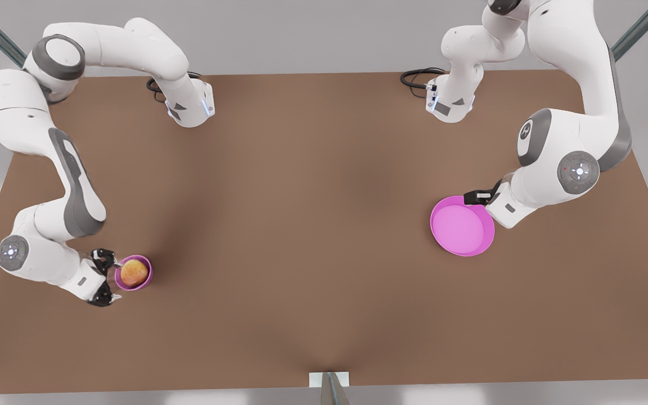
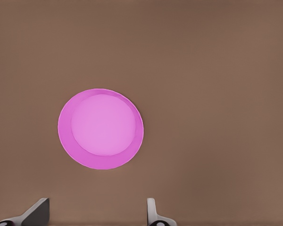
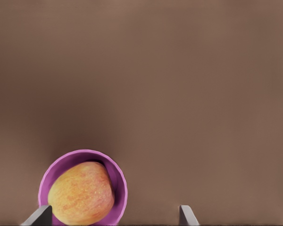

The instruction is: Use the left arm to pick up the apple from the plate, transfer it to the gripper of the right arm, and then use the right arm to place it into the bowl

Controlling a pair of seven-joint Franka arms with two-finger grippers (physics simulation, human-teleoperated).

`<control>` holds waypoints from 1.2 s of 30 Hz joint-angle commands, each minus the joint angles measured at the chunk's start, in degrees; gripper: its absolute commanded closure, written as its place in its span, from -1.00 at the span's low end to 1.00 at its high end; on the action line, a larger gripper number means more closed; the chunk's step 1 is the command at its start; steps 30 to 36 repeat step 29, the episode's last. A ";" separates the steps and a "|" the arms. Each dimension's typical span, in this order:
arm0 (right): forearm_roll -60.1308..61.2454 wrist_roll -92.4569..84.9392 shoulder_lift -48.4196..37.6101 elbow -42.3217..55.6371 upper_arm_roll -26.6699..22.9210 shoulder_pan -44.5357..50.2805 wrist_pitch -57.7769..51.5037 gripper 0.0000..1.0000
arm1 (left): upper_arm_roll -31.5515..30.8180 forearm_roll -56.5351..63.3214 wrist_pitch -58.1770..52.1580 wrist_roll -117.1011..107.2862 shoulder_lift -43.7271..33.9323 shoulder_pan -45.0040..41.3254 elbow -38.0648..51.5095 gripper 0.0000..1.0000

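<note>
Small round yellow-orange apple [image 1: 134,272] with reddish blush already seated in the small deep pink bowl [image 1: 147,281]. Smooth, firm, probably slippery; best pinched across its widest part. Right gripper [image 1: 102,278] just beside the bowl, fingers spread and empty. Left gripper [image 1: 478,197] near the wide shallow magenta plate [image 1: 462,226], well apart from the bowl, fingers parted.

Open table [image 1: 301,225] between bowl [image 1: 145,281] and plate [image 1: 462,226].
</note>
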 commanded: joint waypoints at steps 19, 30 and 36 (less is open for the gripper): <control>30.08 91.73 -40.28 0.62 -55.51 45.87 -31.62 -1.00 | -0.07 0.74 -1.58 5.61 -0.58 3.71 2.12 -1.00; 31.49 92.81 -41.60 -1.49 -55.51 45.52 -31.36 -1.00 | -0.07 0.66 -2.81 5.61 -0.67 4.23 2.83 -1.00; 31.49 92.81 -41.60 -1.49 -55.51 45.52 -31.36 -1.00 | -0.07 0.66 -2.81 5.61 -0.67 4.23 2.83 -1.00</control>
